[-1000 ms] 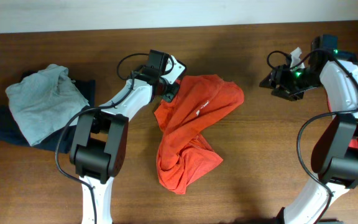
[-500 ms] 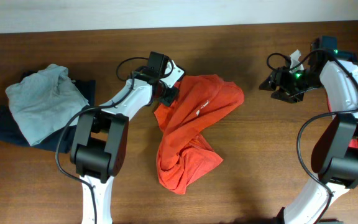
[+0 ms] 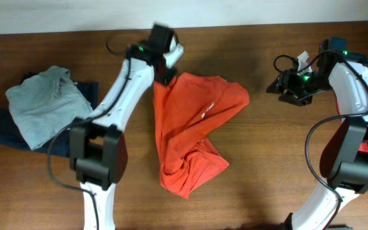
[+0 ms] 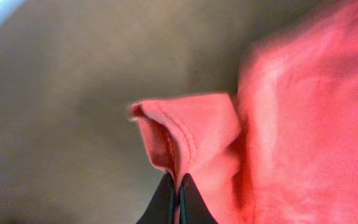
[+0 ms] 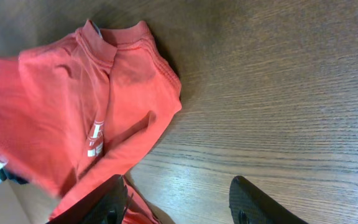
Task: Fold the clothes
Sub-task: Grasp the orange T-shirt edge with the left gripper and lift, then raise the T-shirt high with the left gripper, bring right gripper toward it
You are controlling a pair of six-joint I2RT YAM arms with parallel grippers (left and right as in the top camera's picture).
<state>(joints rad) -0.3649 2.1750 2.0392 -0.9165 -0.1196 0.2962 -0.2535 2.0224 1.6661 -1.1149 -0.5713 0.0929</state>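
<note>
Pinching T-shirt (image 4: 291, 124) hem: left fingers (image 4: 159, 208), wrist and overhead views.

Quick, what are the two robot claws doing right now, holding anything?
Left gripper: closed, pinching the edge of the orange T-shirt.
Right gripper: open, holding nothing.

light: even, moderate | shadows: soft, short | left wrist: T-shirt (image 4: 291, 112) smeared, out of focus | overhead: left arm blurred | right wrist: mostly sharp
</note>
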